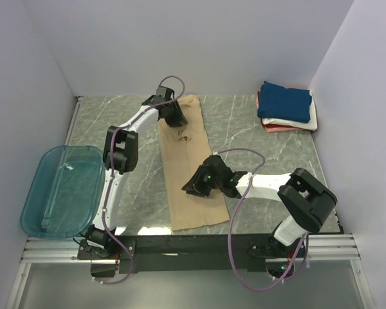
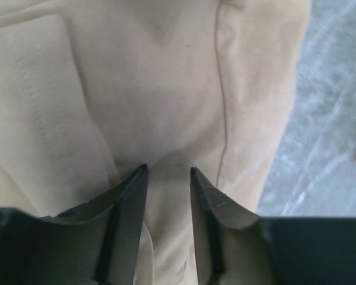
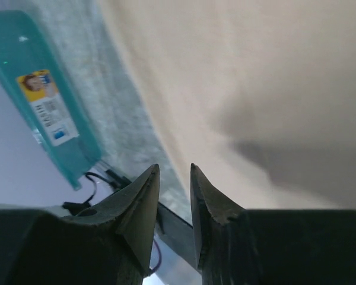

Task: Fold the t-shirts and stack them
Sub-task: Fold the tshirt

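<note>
Our left gripper (image 2: 169,171) hangs part-open over the far end of the tan shirt (image 1: 188,164), which lies mid-table as a long strip, not yet folded crosswise. Our right gripper (image 3: 174,168), narrowly parted and seemingly empty, sits over its near half. The folded stack (image 1: 286,108) waits far right.

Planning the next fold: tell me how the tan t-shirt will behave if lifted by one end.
Likely floppy: the tan t-shirt lies flat in a long strip with soft creases, so it would probably sag. Probably light: thin cloth. Its folded layers look loose and may slip apart.
</note>
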Controlling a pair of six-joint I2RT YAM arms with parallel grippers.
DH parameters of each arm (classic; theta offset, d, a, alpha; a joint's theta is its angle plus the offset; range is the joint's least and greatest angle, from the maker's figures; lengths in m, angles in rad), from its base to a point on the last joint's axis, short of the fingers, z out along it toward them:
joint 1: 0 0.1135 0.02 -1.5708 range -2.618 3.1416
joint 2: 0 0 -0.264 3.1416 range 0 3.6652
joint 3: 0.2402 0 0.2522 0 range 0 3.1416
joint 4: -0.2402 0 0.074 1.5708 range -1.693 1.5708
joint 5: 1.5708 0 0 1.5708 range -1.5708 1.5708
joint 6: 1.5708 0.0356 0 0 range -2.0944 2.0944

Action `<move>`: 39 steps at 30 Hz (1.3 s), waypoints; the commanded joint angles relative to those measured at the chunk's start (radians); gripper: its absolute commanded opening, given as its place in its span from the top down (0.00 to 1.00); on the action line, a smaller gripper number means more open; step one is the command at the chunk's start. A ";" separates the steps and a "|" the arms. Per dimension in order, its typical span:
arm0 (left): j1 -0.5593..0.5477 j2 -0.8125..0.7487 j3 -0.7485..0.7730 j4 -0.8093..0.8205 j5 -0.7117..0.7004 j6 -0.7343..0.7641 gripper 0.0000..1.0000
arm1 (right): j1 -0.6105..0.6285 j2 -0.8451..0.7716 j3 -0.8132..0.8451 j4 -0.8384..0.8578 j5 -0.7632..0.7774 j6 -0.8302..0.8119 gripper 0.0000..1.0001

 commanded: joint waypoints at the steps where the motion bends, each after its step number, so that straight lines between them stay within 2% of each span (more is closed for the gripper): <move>1: 0.031 0.054 -0.038 -0.001 0.159 0.046 0.56 | 0.004 -0.016 0.054 0.024 -0.002 -0.014 0.65; 7: 0.042 0.004 -0.038 0.086 0.266 0.092 0.43 | -0.018 -0.146 0.067 -0.178 0.141 -0.155 0.64; 11: 0.050 -0.019 0.011 0.128 0.294 0.101 0.35 | -0.068 -0.197 0.022 -0.273 0.159 -0.259 0.63; 17: 0.079 -0.099 -0.022 0.228 0.345 0.057 0.33 | -0.070 -0.281 -0.031 -0.344 0.198 -0.347 0.63; 22: 0.094 -0.200 -0.085 0.277 0.336 0.028 0.34 | -0.070 -0.330 -0.082 -0.361 0.204 -0.350 0.64; 26: 0.084 -0.327 -0.301 0.322 0.274 -0.014 0.37 | -0.067 -0.355 -0.131 -0.378 0.210 -0.333 0.64; 31: 0.030 -0.522 -0.534 0.270 0.109 -0.087 0.43 | -0.067 -0.381 -0.185 -0.375 0.210 -0.304 0.64; 37: -0.080 -0.801 -0.925 0.273 -0.112 -0.201 0.47 | -0.058 -0.453 -0.283 -0.350 0.167 -0.244 0.64; 39: -0.107 -0.870 -1.070 0.279 -0.138 -0.238 0.47 | -0.048 -0.490 -0.305 -0.340 0.146 -0.212 0.64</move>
